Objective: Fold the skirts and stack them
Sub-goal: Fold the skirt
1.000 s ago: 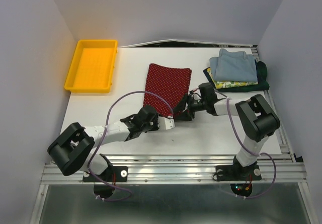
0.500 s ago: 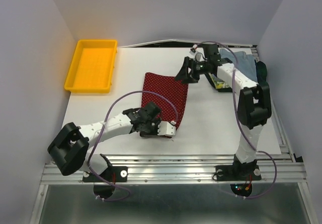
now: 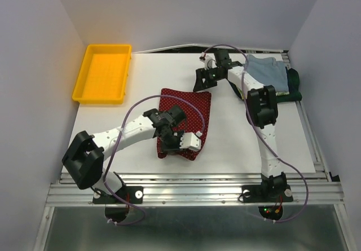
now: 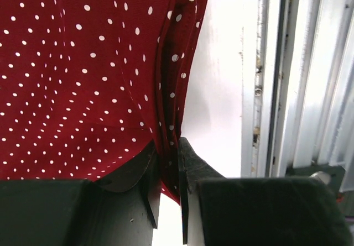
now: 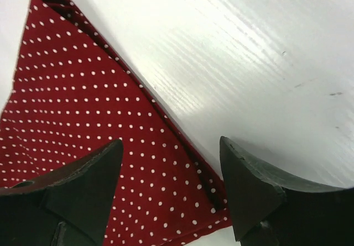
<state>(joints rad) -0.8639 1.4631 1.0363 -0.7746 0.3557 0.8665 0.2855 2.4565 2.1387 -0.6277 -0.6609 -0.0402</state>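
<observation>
The dark red skirt with white dots (image 3: 186,113) lies mid-table, its near part bunched. My left gripper (image 3: 189,142) is shut on its near edge; in the left wrist view the cloth's layered hem (image 4: 168,119) is pinched between the jaws of the gripper (image 4: 170,163). My right gripper (image 3: 201,83) is open and empty just above the skirt's far right corner, which lies under the spread fingers (image 5: 99,179) in the right wrist view. A folded light blue skirt (image 3: 266,71) tops the stack at the back right, with a dark green one (image 3: 294,83) beneath; the patterned one is hidden.
A yellow plastic tray (image 3: 104,73) stands at the back left. The table's metal rail (image 4: 298,91) runs close beside the left gripper at the near edge. The right arm stretches across the table's right half (image 3: 256,101).
The left gripper has pulled the red skirt toward the near edge and turned. The right arm swung from the skirt's near right edge to its far corner, jaws open.
</observation>
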